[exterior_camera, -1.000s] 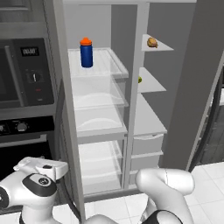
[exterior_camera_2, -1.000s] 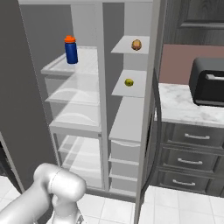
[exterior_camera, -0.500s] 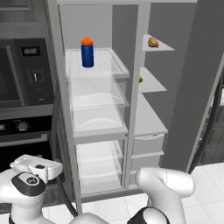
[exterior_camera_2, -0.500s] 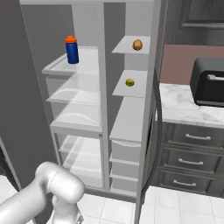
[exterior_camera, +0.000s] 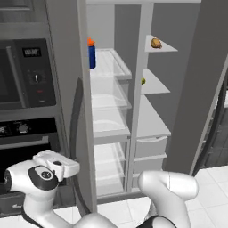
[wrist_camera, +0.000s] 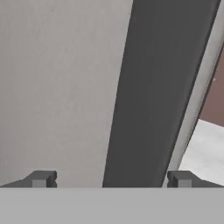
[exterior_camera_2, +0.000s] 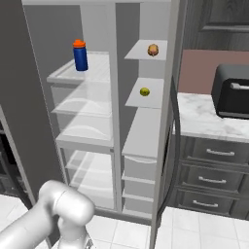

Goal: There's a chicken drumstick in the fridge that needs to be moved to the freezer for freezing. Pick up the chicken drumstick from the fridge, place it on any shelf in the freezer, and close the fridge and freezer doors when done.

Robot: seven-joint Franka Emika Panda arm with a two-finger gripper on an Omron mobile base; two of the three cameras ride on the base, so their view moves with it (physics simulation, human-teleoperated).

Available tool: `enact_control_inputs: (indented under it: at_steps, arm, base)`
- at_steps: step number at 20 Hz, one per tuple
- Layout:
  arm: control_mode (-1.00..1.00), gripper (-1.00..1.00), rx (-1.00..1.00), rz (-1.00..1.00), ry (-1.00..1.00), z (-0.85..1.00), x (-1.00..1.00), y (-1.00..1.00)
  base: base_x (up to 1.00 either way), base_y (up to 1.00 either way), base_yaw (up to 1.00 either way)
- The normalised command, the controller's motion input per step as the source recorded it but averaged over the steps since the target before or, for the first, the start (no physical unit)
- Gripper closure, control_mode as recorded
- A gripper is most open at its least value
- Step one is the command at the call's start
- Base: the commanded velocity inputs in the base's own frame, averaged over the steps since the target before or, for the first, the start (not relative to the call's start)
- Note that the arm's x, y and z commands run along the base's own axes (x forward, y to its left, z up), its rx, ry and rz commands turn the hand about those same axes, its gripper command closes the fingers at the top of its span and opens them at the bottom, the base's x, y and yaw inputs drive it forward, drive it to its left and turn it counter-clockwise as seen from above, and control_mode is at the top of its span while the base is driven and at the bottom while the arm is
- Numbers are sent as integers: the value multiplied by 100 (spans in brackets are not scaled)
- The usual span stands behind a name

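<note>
Drumstick (exterior_camera: pixel 156 43) sits on the top freezer shelf (exterior_camera: pixel 167 47), above a small yellow-green item (exterior_camera_2: pixel 144 91). Blue bottle (exterior_camera_2: pixel 80 55) stands in the fridge (exterior_camera_2: pixel 82 126). Gripper (wrist_camera: pixel 111 179) faces a grey door panel (wrist_camera: pixel 57 87), jaws spread wide, holding nothing.

The arm was folded low. In the left base view its white elbow link sat at 5 o'clock and the hand at 8 o'clock. In the right base view a rounded white link occupied 7 o'clock. In the hand view the gripper (wrist_camera: pixel 111 178) had its fingertips (wrist_camera: pixel 41 178) spread wide, nothing between them.
</note>
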Motion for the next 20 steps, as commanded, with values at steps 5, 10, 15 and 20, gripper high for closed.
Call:
enact_control_inputs:
  at_steps: [5, 10, 15, 20]
  arm:
    - [-100, -100, 6, -3, 0, -8, 22, -100]
    - [-100, -100, 6, 0, -1, -1, 45, -95]
    - [-100, -100, 2, 0, 0, 0, 53, -80]
    - [-100, -100, 0, 0, 0, 0, 67, -69]
  base:
    - [0, 0, 0]
    - [0, 0, 0]
    - [0, 0, 0]
    - [0, 0, 0]
